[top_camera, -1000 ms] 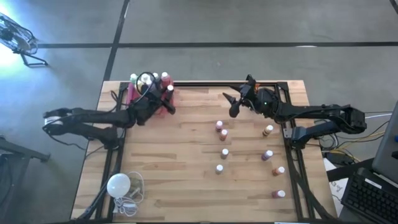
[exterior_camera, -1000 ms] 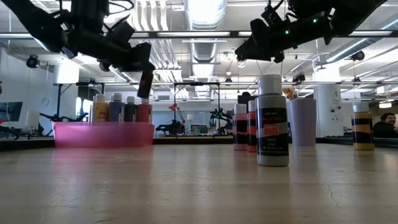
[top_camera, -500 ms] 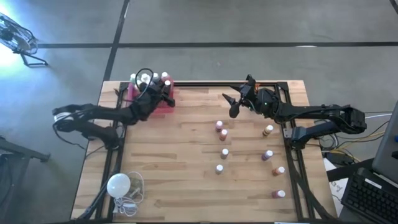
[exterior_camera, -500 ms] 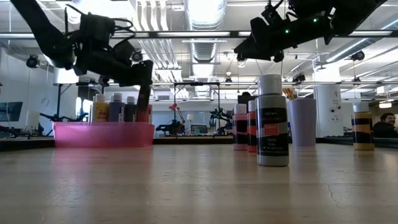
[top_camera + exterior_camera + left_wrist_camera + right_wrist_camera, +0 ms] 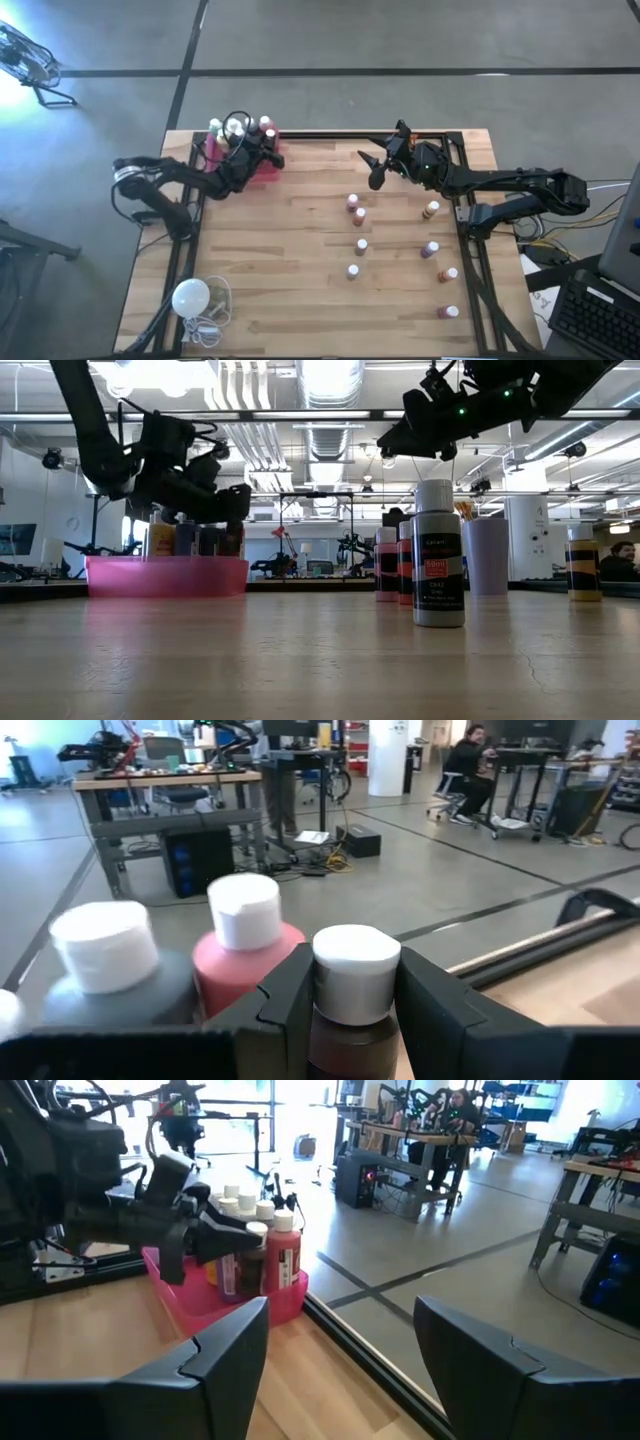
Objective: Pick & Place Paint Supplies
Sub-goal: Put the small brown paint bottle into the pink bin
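My left gripper (image 5: 262, 156) is at the table's far left, over the pink tray (image 5: 165, 575). It is shut on a small brown paint bottle with a white cap (image 5: 356, 970). The bottle's lower part sits behind the tray's wall (image 5: 232, 1308), beside several white-capped bottles such as the pink one (image 5: 246, 955). My right gripper (image 5: 378, 172) hangs open and high at the far middle, holding nothing (image 5: 340, 1360). Several small bottles (image 5: 359, 216) stand upright on the table's right half. No paintbrush shows. My left gripper pinches the brown bottle by its white cap (image 5: 352, 1020), one finger on each side. The fingers (image 5: 290, 1005) lie level, coming from the table's left. The bottle stays upright, its lower end inside the tray; whether it rests on the tray's floor is hidden by the wall.
A white round bulb with a cord (image 5: 190, 297) lies at the near left corner. A grey-labelled bottle (image 5: 438, 555) stands nearest the low camera. Black frame rails (image 5: 470, 260) run along the table's sides. Bare wood lies between the tray and the right-hand bottles.
My left gripper has gone down and a little toward the table's far left corner with the brown bottle. The bottle has stayed upright and has sunk from above the tray to among the bottles in it.
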Tool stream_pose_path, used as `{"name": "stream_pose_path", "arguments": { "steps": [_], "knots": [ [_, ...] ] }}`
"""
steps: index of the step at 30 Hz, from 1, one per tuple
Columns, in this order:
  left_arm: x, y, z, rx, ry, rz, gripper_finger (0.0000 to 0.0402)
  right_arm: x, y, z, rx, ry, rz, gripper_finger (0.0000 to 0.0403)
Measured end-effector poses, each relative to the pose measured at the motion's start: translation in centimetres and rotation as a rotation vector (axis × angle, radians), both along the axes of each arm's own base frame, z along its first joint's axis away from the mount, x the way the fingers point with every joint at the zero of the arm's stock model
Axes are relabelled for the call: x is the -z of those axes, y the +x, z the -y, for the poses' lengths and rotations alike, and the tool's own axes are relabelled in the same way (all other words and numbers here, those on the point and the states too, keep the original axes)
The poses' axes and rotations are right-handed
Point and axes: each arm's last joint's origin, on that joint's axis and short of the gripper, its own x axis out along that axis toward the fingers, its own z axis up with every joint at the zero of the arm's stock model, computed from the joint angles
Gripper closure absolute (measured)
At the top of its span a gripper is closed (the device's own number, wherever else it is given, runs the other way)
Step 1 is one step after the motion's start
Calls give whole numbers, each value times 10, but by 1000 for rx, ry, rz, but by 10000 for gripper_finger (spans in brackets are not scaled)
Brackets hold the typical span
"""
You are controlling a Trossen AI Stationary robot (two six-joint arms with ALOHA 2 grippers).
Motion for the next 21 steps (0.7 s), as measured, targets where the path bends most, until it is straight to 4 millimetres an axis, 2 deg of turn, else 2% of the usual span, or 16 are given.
{"name": "stream_pose_path", "arguments": {
  "steps": [6,21],
  "knots": [
    [14,2,-5,-10,-11,-7,282,0,0,0,-3,0,0,165],
    [37,3,-12,-36,-54,-12,282,0,0,-1,-27,2,1,131]
  ]
}}
